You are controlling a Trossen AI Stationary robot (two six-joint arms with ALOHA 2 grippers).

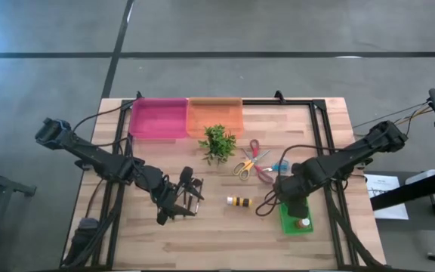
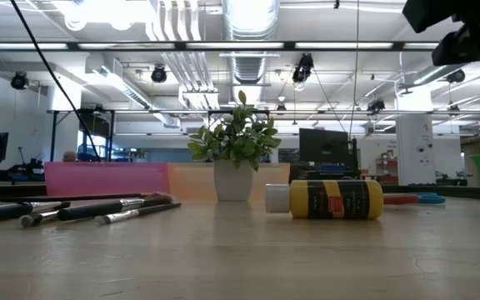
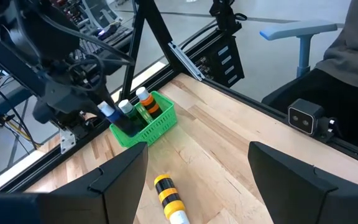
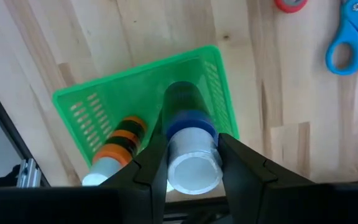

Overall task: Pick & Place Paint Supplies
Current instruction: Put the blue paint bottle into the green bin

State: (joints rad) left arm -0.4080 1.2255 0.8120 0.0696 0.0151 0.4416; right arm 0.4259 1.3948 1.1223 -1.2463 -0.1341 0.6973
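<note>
Over the green basket (image 4: 135,93), at the table's near right, my right gripper (image 4: 191,155) is shut on a blue paint bottle with a white cap (image 4: 188,118). An orange-and-black bottle (image 4: 117,149) is in the basket beside it. A yellow-and-black bottle (image 1: 239,202) lies on its side mid-table. Several dark-handled brushes (image 2: 82,208) lie flat at the near left. My left gripper (image 1: 174,204) hangs open above them, holding nothing. My right gripper pinches the blue bottle's cap end (image 4: 191,134) between its two fingers, one on each side. The fingers come from above, pointing down. The bottle hangs upright below them, its lower end down inside the basket; whether it touches the basket floor I cannot tell.
A pink tray (image 1: 158,117) and an orange tray (image 1: 215,115) stand at the far edge. A leafy potted plant (image 1: 217,142) stands mid-table, with scissors (image 1: 251,160) to its right. Black frame rails (image 1: 319,143) run along the table's sides. A person sits beyond the near edge.
</note>
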